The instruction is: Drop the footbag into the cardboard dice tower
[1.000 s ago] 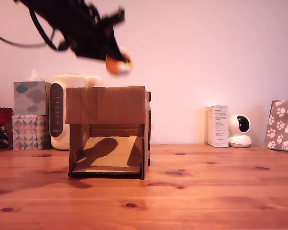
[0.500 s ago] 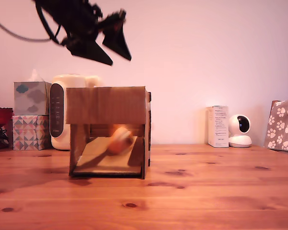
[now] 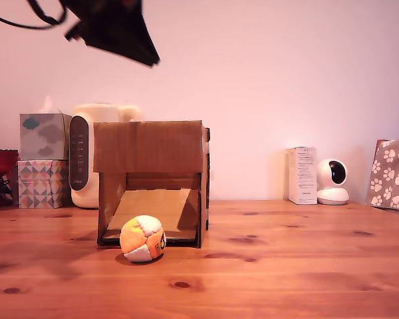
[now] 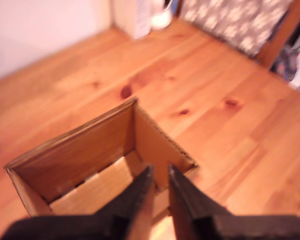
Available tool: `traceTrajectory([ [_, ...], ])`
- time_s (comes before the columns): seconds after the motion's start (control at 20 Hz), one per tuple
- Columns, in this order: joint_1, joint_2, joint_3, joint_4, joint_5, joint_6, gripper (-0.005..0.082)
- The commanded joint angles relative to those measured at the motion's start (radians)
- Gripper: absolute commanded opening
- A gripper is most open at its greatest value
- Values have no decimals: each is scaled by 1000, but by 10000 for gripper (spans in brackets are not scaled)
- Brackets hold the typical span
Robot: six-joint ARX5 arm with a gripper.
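Black arm, black cable; tool [image 4: 160, 175] two tapered black fingers.

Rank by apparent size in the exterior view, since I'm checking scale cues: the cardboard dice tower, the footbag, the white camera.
1. The cardboard dice tower, clearly largest.
2. The footbag and the white camera look alike; the footbag sits nearer the lens, so unranked.

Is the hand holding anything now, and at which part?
Nothing. The hand is empty above the cardboard dice tower; the footbag lies on the table.
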Motion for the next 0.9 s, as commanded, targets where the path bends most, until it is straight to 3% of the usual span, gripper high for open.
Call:
traceTrajectory([
  [0.0, -3, -48, -92, 59, 8, 4, -24],
  [0.45, 4, -294, -477, 348, 4, -41, -24],
  [0.65, 49, -424, -628, 377, 3, -61, -24],
  [0.85, 90, -573, -747, 349, -8, -114, -24],
])
